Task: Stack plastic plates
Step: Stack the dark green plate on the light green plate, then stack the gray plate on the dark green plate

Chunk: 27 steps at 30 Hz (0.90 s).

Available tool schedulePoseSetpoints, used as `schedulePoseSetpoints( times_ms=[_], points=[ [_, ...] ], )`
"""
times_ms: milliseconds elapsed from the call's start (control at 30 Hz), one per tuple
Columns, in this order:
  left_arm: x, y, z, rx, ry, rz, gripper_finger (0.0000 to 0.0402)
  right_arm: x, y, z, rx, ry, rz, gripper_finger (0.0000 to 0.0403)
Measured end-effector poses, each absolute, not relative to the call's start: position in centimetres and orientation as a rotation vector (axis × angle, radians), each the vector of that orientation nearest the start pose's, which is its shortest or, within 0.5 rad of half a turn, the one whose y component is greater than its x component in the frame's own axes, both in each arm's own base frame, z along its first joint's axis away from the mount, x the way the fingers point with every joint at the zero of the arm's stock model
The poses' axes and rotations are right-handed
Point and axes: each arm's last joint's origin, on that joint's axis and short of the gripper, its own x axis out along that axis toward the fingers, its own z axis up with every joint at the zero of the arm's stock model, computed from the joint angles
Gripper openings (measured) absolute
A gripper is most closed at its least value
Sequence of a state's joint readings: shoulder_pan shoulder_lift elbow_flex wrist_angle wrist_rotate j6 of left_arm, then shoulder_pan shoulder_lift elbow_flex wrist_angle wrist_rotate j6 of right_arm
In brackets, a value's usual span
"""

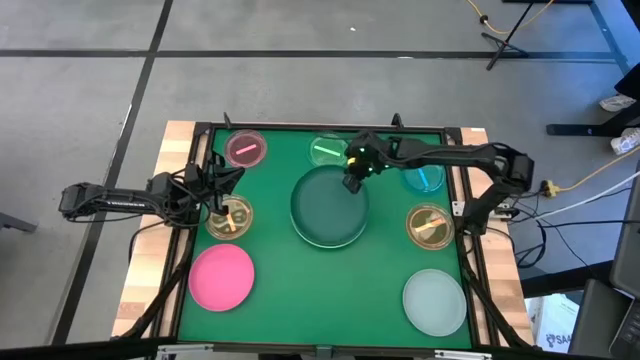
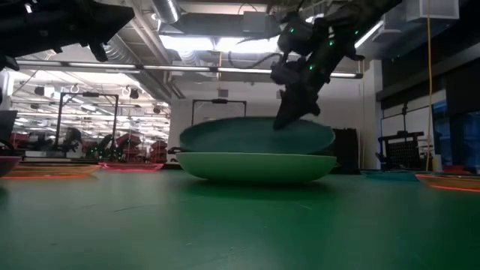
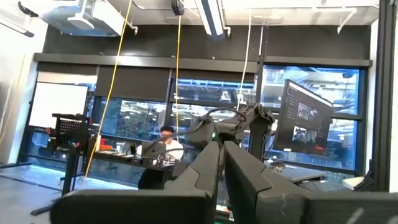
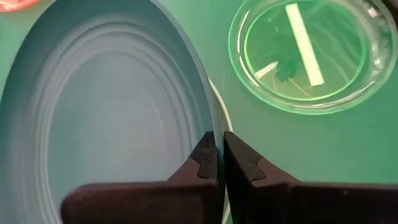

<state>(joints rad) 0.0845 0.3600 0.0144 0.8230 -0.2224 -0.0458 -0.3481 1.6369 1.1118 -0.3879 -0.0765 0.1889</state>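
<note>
A dark green plate (image 1: 325, 210) lies on a light green plate (image 2: 255, 166) at the table's middle. My right gripper (image 1: 352, 184) is at its far right rim, shut on it. My left gripper (image 1: 222, 190) hangs shut above the left amber dish (image 1: 230, 218), pointing level into the room and touching nothing. A pink plate (image 1: 221, 276) and a whitish plate (image 1: 435, 301) lie flat near the near edge. A clear pink dish (image 1: 246, 148), a green one (image 1: 327, 151), a blue one (image 1: 425, 178) and a second amber one (image 1: 430, 226) sit on the mat. My right gripper (image 4: 219, 155) pinches the dark green plate's rim (image 4: 210, 121) between its two fingers, one inside the plate and one outside. It comes from above, slanting in from the far right. The plate sits tilted in the light green plate, its held far rim (image 2: 300, 124) raised.
The green mat (image 1: 330, 285) has free room between the pink and whitish plates at the near side. A wooden frame (image 1: 170, 190) borders the table. Both arms reach in from the sides. A person sits far off in the room (image 3: 166, 140).
</note>
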Motion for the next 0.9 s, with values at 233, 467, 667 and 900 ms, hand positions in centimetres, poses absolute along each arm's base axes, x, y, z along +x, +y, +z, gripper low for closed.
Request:
schedulePoseSetpoints(
  times_ms=[233, 467, 667, 900],
  points=[
    [10.8, 1.6, 21.4, -0.076, -0.484, 0.295, 0.0017, 32.7, -11.6, 20.2, 0.366, 0.903, -0.330, 0.0004],
    [10.8, 1.6, 21.4, -0.075, -0.485, 0.296, 0.0017, 33.1, -11.8, 19.3, 0.358, 0.917, -0.335, 0.0005],
    [10.8, 1.6, 21.4, -0.080, -0.486, 0.294, 0.0017, 33.2, -11.8, 18.9, 0.320, 0.935, -0.306, 0.0032],
    [10.8, 1.6, 21.4, -0.081, -0.486, 0.294, 0.0017, 33.3, -11.8, 20.8, 0.237, 1.019, -0.252, 0.0121]
  ],
)
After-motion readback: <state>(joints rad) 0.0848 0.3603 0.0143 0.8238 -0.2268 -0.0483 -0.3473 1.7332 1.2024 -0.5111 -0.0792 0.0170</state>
